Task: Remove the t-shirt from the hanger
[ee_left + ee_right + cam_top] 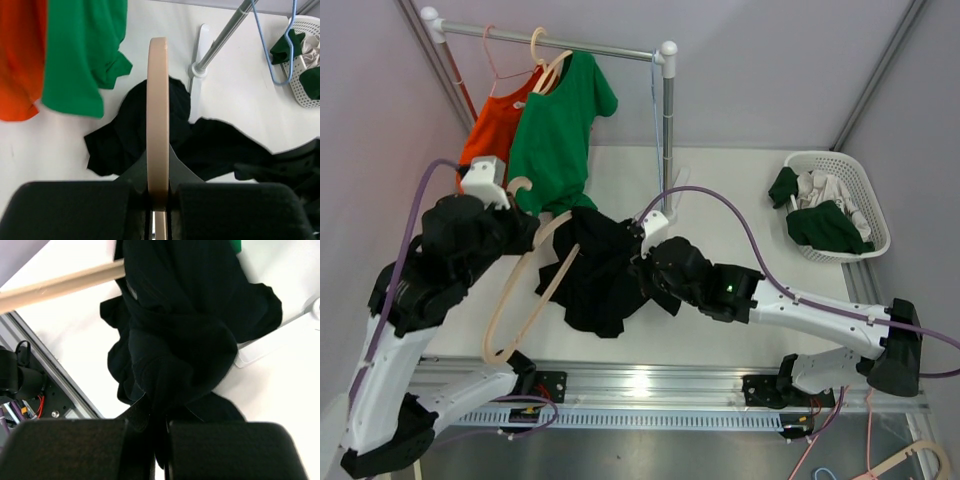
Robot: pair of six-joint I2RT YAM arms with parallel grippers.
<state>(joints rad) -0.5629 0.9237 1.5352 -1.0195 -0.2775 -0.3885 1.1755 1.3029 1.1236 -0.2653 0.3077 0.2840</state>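
A black t-shirt hangs bunched on one arm of a beige wooden hanger above the table. My left gripper is shut on the hanger near its hook; the left wrist view shows the beige bar clamped between the fingers, with the black shirt below. My right gripper is shut on a fold of the black t-shirt; the right wrist view shows the hanger's bar at the upper left, going into the cloth.
A green t-shirt and an orange one hang on the white rail at the back. The rail's post stands right behind the shirt. A white basket with clothes sits at the right. A blue hanger hangs on the rail.
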